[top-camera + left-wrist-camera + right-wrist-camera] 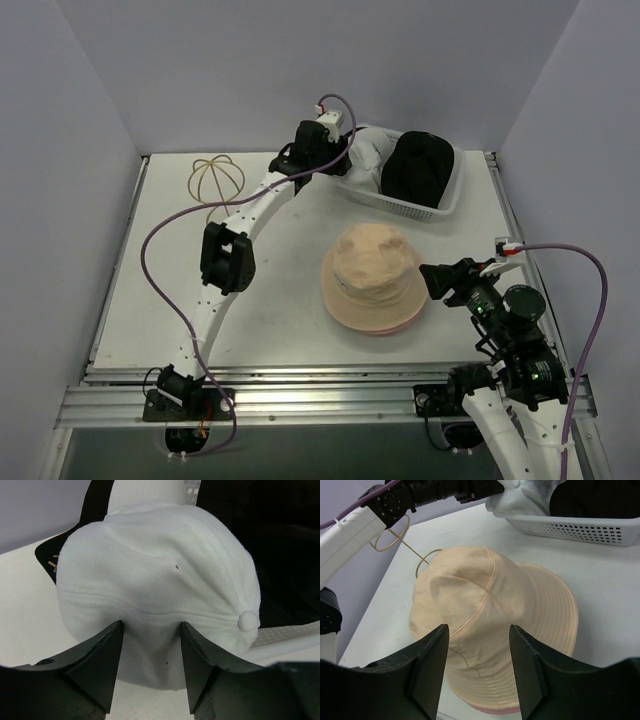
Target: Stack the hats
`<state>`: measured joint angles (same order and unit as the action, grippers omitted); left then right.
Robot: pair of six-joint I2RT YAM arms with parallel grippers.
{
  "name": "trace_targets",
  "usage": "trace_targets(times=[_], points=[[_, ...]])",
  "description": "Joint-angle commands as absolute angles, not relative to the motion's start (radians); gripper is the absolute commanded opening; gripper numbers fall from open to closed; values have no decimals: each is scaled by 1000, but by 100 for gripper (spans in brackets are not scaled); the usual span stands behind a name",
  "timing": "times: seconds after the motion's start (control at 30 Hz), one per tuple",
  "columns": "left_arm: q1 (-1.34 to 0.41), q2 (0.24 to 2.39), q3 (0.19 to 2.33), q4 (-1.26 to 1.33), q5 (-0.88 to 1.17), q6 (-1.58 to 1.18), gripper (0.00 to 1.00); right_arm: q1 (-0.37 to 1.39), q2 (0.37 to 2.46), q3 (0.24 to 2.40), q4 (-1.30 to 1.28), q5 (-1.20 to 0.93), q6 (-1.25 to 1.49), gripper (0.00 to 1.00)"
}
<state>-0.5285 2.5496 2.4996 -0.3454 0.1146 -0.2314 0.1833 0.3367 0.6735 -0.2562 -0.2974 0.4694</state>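
The left end effector [151,626] has its fingers apart, astride the crown of the white cap [160,565]. The cap lies directly ahead of it in the basket [287,634], next to a black hat [418,165]. If it pinches only a loose fold, the cloth may slip out on the lift, or the bill may catch the basket wall and drag it. The right end effector [477,628], also apart and empty, hangs to the right of the tan hat [485,605], which sits on the pink hat [495,711]; a nudge there would skew the stack.
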Motion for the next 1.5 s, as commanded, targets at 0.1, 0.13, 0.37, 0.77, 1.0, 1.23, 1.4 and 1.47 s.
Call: trace_targets(times=[0.1,0.13,0.37,0.77,1.0,1.23,1.4,1.47], points=[[-499,2542,2517,-203,198,-259,19,183,362,718,-216,-301,445,48],[-499,2530,2499,-184,207,-256,13,183,362,716,-213,-298,445,48],[-503,2353,2335,-46,256,-244,2,183,367,695,-186,-288,446,48],[-508,2138,2201,41,262,-276,2,184,354,689,-181,-307,448,48],[-512,2072,2158,58,268,-290,2,184,330,667,-170,-307,460,48],[-517,2054,2187,11,267,-291,2,184,295,670,-184,-308,463,48],[-522,1997,2184,-54,218,-267,2,184,291,669,-175,-311,468,48],[-522,1965,2187,-101,189,-253,2,184,298,667,-164,-322,472,48]])
